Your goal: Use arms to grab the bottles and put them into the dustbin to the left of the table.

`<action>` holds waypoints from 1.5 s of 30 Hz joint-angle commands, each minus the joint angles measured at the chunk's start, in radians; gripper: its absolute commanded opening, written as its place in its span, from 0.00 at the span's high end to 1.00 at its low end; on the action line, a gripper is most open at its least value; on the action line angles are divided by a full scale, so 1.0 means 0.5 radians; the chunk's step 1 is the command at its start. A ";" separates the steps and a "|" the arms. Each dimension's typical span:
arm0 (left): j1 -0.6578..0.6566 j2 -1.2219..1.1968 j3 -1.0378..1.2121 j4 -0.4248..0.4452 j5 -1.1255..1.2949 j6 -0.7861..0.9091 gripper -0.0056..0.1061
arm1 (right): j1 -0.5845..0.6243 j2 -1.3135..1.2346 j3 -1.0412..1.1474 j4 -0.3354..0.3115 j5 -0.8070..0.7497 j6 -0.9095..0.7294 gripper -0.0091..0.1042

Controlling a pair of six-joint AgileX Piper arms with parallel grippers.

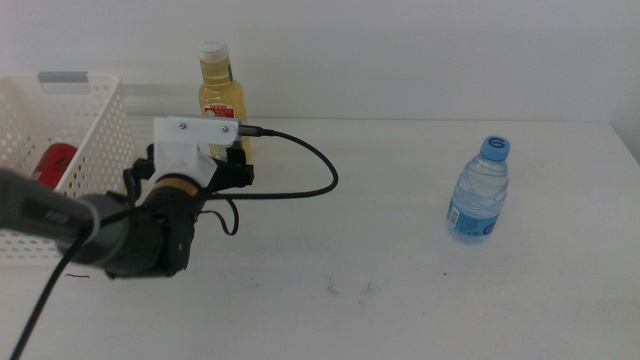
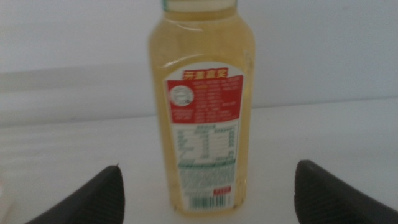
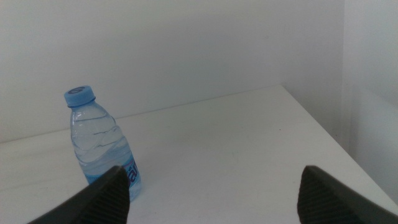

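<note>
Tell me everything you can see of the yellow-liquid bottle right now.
The yellow-liquid bottle stands upright on the table near its far edge, just right of the dustbin. It looks like clear plastic, filled nearly to the neck with pale yellow liquid, with a white cap and a red, white and green label. The left tool is open, with the bottle centred in the gap; neither jaw touches it. Nothing else touches it but the table.

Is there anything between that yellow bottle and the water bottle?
Only the left arm's black cable: the middle view shows it looping over bare table between yellow bottle and water bottle.
</note>
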 commanded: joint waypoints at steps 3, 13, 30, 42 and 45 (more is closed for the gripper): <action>0.086 0.128 -0.204 0.240 0.073 -0.084 0.11 | -0.011 -0.010 0.006 -0.019 -0.019 -0.011 0.12; 0.178 0.355 -0.583 0.326 0.226 -0.159 0.11 | -0.011 -0.010 0.006 -0.019 -0.019 -0.011 0.12; 0.219 0.819 -1.055 0.282 0.040 -0.203 0.23 | -0.011 -0.010 0.006 -0.019 -0.019 -0.011 0.12; 0.198 -0.329 -0.284 0.643 0.881 -0.591 0.97 | -0.011 -0.010 0.006 -0.019 -0.019 -0.011 0.12; 0.234 -0.738 -0.368 0.670 1.773 -0.591 0.97 | -0.011 -0.010 0.006 -0.019 -0.019 -0.011 0.12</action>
